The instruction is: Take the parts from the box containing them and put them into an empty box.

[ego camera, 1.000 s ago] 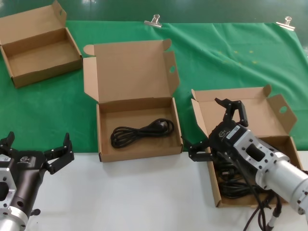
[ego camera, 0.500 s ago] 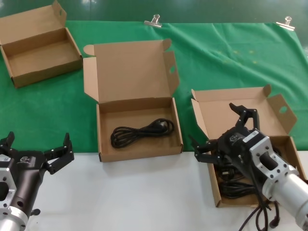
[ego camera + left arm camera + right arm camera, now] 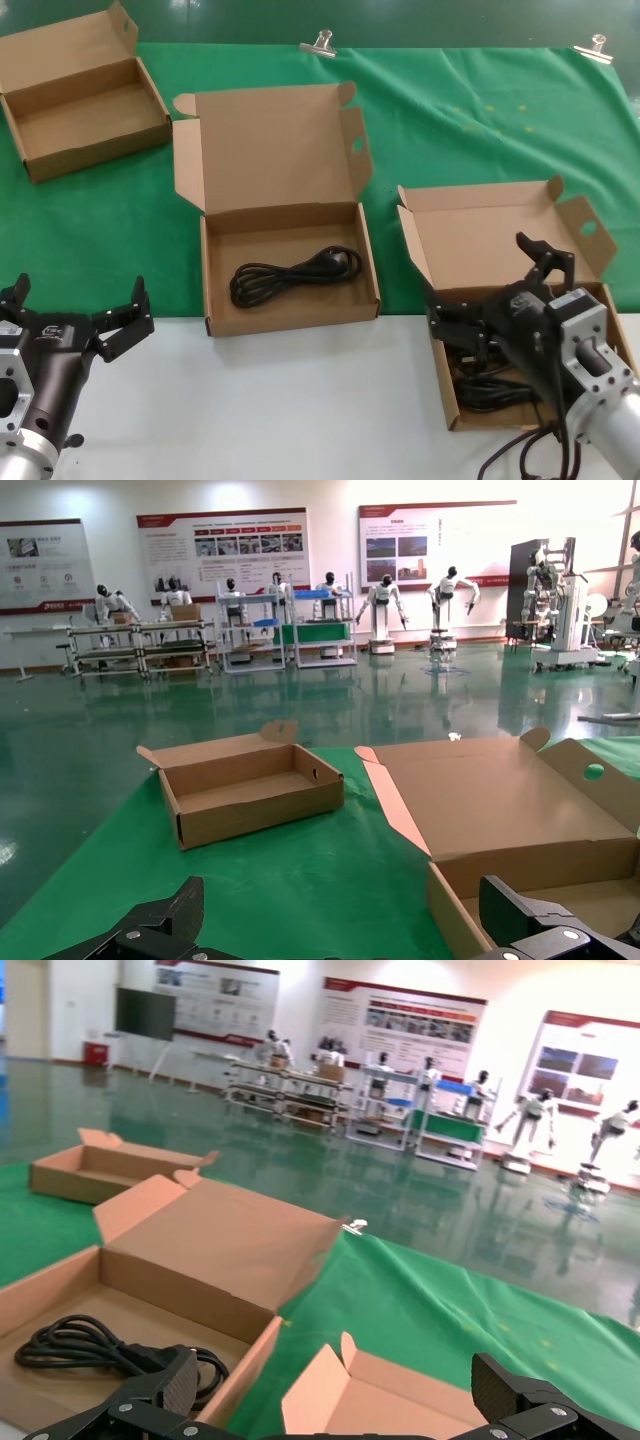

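Observation:
The box containing the parts (image 3: 575, 225) stands at the right, lid open, with black cables (image 3: 492, 388) coiled inside it. My right gripper (image 3: 490, 285) hangs open just above them, over the box's left half, with nothing between its fingers. The box with the tall squarish lid (image 3: 270, 140) stands in the middle and holds one black cable (image 3: 290, 272); the right wrist view shows that cable (image 3: 110, 1350) too. My left gripper (image 3: 78, 300) waits open over the white table at the near left, holding nothing.
A third open cardboard box (image 3: 85, 95) stands at the far left on the green cloth (image 3: 480, 120). Two metal clips (image 3: 320, 42) hold the cloth's back edge. White tabletop (image 3: 300, 400) runs along the front.
My right gripper has moved right, from over the right box's left wall to above the cables inside. The left arm has not moved.

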`<action>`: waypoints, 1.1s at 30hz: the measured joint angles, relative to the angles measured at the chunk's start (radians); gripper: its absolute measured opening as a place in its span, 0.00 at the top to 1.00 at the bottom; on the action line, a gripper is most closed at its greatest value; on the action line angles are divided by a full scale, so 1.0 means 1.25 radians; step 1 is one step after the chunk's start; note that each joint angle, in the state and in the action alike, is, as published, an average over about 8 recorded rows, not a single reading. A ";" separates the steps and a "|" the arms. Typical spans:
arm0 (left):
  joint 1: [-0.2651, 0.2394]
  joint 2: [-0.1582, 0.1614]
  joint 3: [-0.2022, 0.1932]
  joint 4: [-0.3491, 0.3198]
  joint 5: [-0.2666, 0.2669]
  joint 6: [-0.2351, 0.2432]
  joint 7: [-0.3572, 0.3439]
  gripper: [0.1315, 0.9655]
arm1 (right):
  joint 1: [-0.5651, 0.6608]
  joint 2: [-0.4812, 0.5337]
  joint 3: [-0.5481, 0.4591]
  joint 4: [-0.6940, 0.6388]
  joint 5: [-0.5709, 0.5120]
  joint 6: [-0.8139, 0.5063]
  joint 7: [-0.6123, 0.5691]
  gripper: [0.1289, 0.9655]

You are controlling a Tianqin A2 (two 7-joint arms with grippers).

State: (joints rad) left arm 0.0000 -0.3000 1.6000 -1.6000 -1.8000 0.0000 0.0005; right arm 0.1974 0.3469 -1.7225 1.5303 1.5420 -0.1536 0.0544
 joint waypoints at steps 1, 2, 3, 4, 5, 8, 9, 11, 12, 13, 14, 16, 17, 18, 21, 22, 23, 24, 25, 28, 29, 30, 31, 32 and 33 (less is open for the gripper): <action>0.000 0.000 0.000 0.000 0.000 0.000 0.000 0.00 | -0.006 -0.001 0.004 0.002 0.008 0.005 -0.002 0.00; 0.000 0.000 0.000 0.000 0.000 0.000 0.000 0.00 | -0.012 -0.003 0.007 0.004 0.015 0.009 -0.003 0.00; 0.000 0.000 0.000 0.000 0.000 0.000 0.000 0.00 | -0.017 -0.004 0.011 0.006 0.023 0.014 -0.005 0.00; 0.000 0.000 0.000 0.000 0.000 0.000 0.000 0.00 | -0.023 -0.005 0.014 0.008 0.030 0.018 -0.006 0.00; 0.000 0.000 0.000 0.000 0.000 0.000 0.000 0.00 | -0.029 -0.007 0.018 0.010 0.038 0.023 -0.008 0.00; 0.000 0.000 0.000 0.000 0.000 0.000 0.000 0.00 | -0.046 -0.011 0.029 0.016 0.060 0.036 -0.013 0.00; 0.000 0.000 0.000 0.000 0.000 0.000 0.000 0.00 | -0.052 -0.012 0.032 0.018 0.068 0.040 -0.014 0.00; 0.000 0.000 0.000 0.000 0.000 0.000 0.000 0.00 | -0.064 -0.015 0.040 0.022 0.083 0.050 -0.018 0.00; 0.000 0.000 0.000 0.000 0.000 0.000 0.000 0.00 | -0.069 -0.016 0.043 0.025 0.091 0.054 -0.019 0.00; 0.000 0.000 0.000 0.000 0.000 0.000 0.000 0.00 | -0.075 -0.018 0.047 0.027 0.098 0.059 -0.021 0.00; 0.000 0.000 0.000 0.000 0.000 0.000 0.000 0.00 | -0.081 -0.019 0.050 0.029 0.106 0.063 -0.022 0.00; 0.000 0.000 0.000 0.000 0.000 0.000 0.000 0.00 | -0.093 -0.022 0.058 0.033 0.121 0.072 -0.025 0.00; 0.000 0.000 0.000 0.000 0.000 0.000 0.000 0.00 | -0.098 -0.023 0.061 0.035 0.128 0.077 -0.027 0.00; 0.000 0.000 0.000 0.000 0.000 0.000 0.000 0.00 | -0.104 -0.025 0.065 0.037 0.136 0.081 -0.029 0.00; 0.000 0.000 0.000 0.000 0.000 0.000 0.000 0.00 | -0.121 -0.029 0.075 0.043 0.158 0.094 -0.033 0.00; 0.000 0.000 0.000 0.000 0.000 0.000 0.000 0.00 | -0.126 -0.030 0.078 0.044 0.164 0.098 -0.035 0.00; 0.000 0.000 0.000 0.000 0.000 0.000 0.000 0.00 | -0.130 -0.031 0.081 0.046 0.170 0.101 -0.036 0.00; 0.000 0.000 0.000 0.000 0.000 0.000 0.000 0.00 | -0.134 -0.032 0.083 0.047 0.175 0.105 -0.037 0.00; 0.000 0.000 0.000 0.000 0.000 0.000 0.000 0.00 | -0.137 -0.033 0.085 0.048 0.179 0.107 -0.038 0.00; 0.000 0.000 0.000 0.000 0.000 0.000 0.000 0.00 | -0.142 -0.034 0.088 0.050 0.186 0.111 -0.039 0.00; 0.000 0.000 0.000 0.000 0.000 0.000 0.000 0.00 | -0.143 -0.034 0.089 0.050 0.187 0.111 -0.039 0.00; 0.000 0.000 0.000 0.000 0.000 0.000 0.000 0.00 | -0.143 -0.034 0.089 0.051 0.187 0.111 -0.039 0.00; 0.000 0.000 0.000 0.000 0.000 0.000 0.000 0.00 | -0.143 -0.034 0.089 0.051 0.187 0.111 -0.039 0.00; 0.000 0.000 0.000 0.000 0.000 0.000 0.000 0.00 | -0.143 -0.034 0.089 0.051 0.187 0.112 -0.040 0.00; 0.000 0.000 0.000 0.000 0.000 0.000 0.000 0.00 | -0.143 -0.034 0.089 0.051 0.187 0.112 -0.040 0.00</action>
State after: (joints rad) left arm 0.0000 -0.3000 1.6000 -1.6000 -1.8000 0.0000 -0.0001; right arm 0.0182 0.3043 -1.6113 1.5936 1.7762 -0.0142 0.0050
